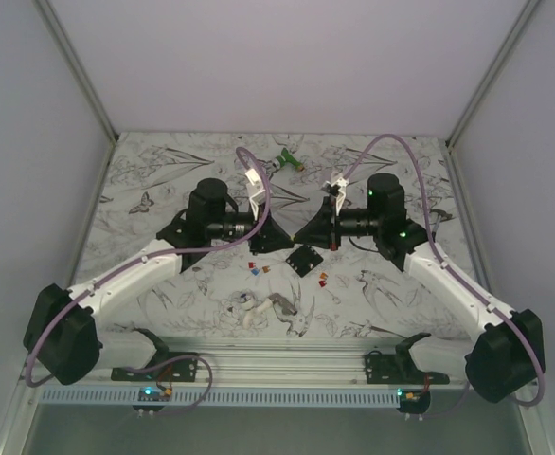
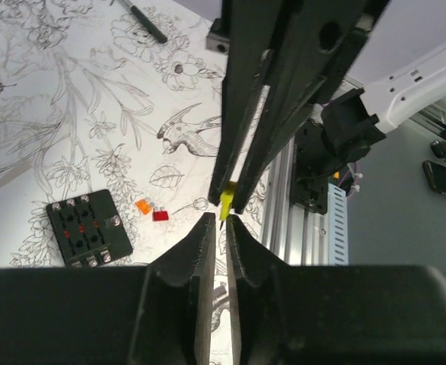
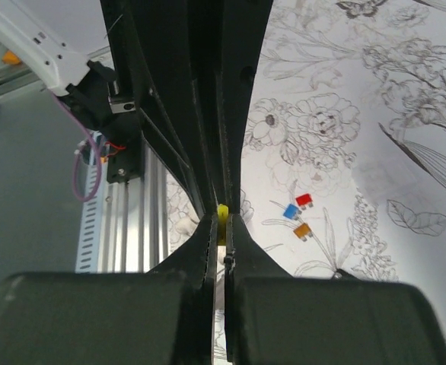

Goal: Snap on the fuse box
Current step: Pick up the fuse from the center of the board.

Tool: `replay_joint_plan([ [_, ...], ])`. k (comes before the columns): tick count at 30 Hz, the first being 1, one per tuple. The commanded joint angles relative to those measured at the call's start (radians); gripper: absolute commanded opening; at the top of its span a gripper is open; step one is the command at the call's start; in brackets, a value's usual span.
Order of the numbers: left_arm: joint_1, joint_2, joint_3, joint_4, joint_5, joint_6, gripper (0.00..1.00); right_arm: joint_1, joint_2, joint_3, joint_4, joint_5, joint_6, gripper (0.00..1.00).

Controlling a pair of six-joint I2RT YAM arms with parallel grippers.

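1. Aluminium rail (image 1: 287, 365): near edge of the desk (image 1: 154, 180), well nearer than the fuse box (image 1: 304, 259); it carries both arm bases.
2. Clump of small white and grey parts (image 1: 254, 308): near-left of the fuse box.
3. Fuse box: black, square, flat at mid-desk, with red showing in its slots.
4. Loose fuses (image 2: 160, 216): red and orange, just beside the fuse box.
5. Left end effector (image 2: 219, 226): just beyond the fuse box; fingers a slit apart, grip cannot be told.
6. Right end effector (image 3: 222, 222): tip to tip with the left, closed on a yellow fuse (image 2: 227, 202).
7. Green object (image 1: 290, 159): far beyond the fuse box.
8. Desk: white, printed with line-drawn flowers, birds and butterflies.
9. Walls (image 1: 277, 57): plain, pale.
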Motion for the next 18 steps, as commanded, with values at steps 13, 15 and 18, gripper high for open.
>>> replay_joint_plan([
  [13, -0.084, 0.191, 0.020, -0.128, -0.451, 0.032, 0.73, -0.019, -0.154, -0.120, -0.064, 0.740, 0.098, 0.00],
  [15, -0.107, 0.238, 0.039, -0.144, -0.536, 0.029, 0.81, -0.018, -0.167, -0.135, -0.067, 0.787, 0.104, 0.00],
  [18, -0.150, 0.305, 0.083, -0.186, -0.691, 0.020, 0.90, -0.020, -0.185, -0.149, -0.073, 0.844, 0.108, 0.00],
])
